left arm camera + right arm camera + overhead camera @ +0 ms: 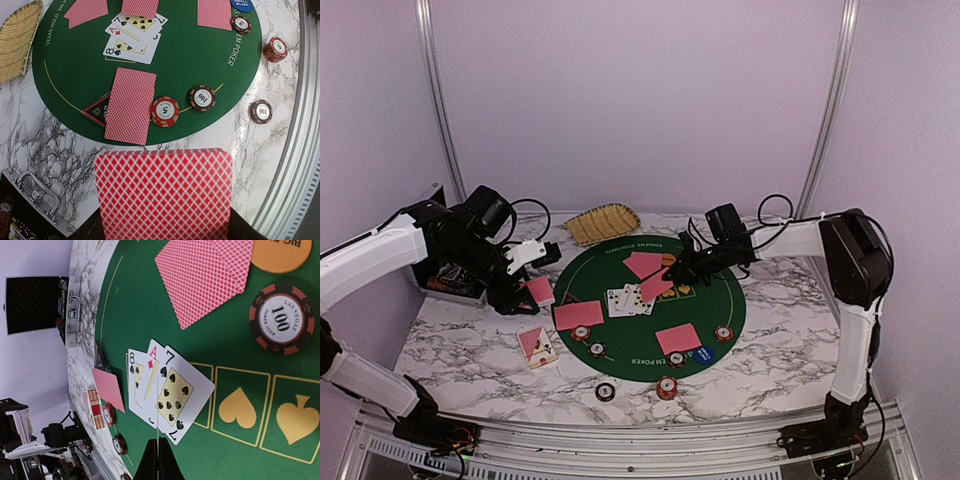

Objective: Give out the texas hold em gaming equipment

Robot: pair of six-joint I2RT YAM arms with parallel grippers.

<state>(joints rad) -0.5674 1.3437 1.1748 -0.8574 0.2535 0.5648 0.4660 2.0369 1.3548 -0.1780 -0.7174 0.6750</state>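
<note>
The left gripper [532, 282] is closed on a deck of red-backed cards [163, 192], apparently kept off the marble so that cards can be dealt from it. Ahead of its fingers a face-down pair [130, 106] is laid, with a 5 chip [165, 111] just beside it. Open green mat [185, 60] is left beyond, while the black case [30, 200] crowds the hand's flank. The right gripper [158, 450] is pinched on a single card [656, 289], seen edge-on, just short of the face-up 8, ace and 7 [160, 390] — probably meant for the bare suit boxes beside the 7.
</note>
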